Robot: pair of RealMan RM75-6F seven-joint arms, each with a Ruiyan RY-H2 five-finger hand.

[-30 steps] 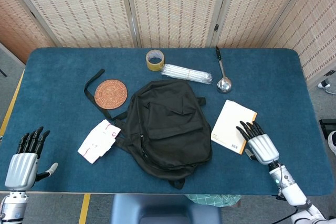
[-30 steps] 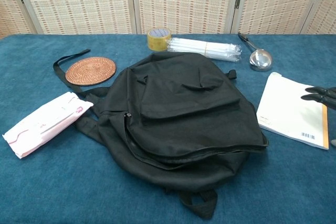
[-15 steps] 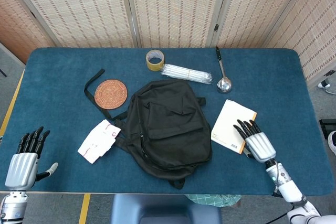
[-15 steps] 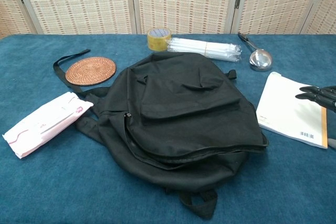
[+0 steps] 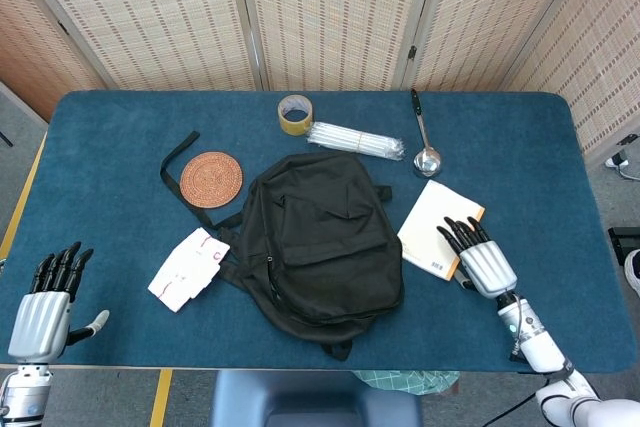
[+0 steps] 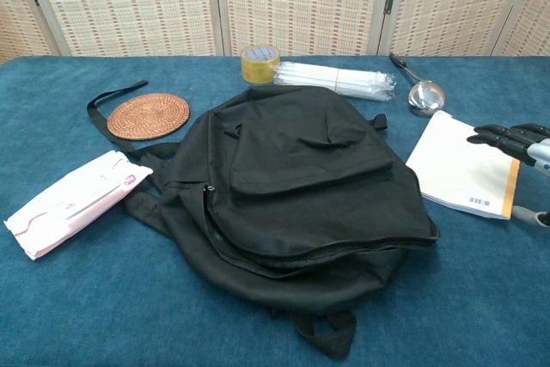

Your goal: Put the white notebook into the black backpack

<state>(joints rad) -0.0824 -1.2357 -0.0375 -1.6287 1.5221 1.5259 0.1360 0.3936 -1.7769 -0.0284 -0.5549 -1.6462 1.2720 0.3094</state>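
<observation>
The black backpack (image 5: 320,242) (image 6: 301,186) lies flat in the middle of the blue table, its zipper open along the near side. The white notebook (image 5: 435,227) (image 6: 460,165) lies just right of it, with an orange spine edge. My right hand (image 5: 478,259) (image 6: 520,143) rests on the notebook's right part, fingers stretched flat and pointing toward the backpack. My left hand (image 5: 45,302) hovers at the table's near left corner, fingers apart and holding nothing; the chest view does not show it.
A woven coaster (image 5: 211,178) and a black strap lie left of the backpack. A white-and-pink pack (image 5: 188,267) sits at its lower left. Tape roll (image 5: 294,113), a bundle of straws (image 5: 355,140) and a metal ladle (image 5: 424,137) lie behind.
My right hand has slid left and away from me, pushing the notebook closer to the backpack and turning it slightly. The left hand has barely moved.
</observation>
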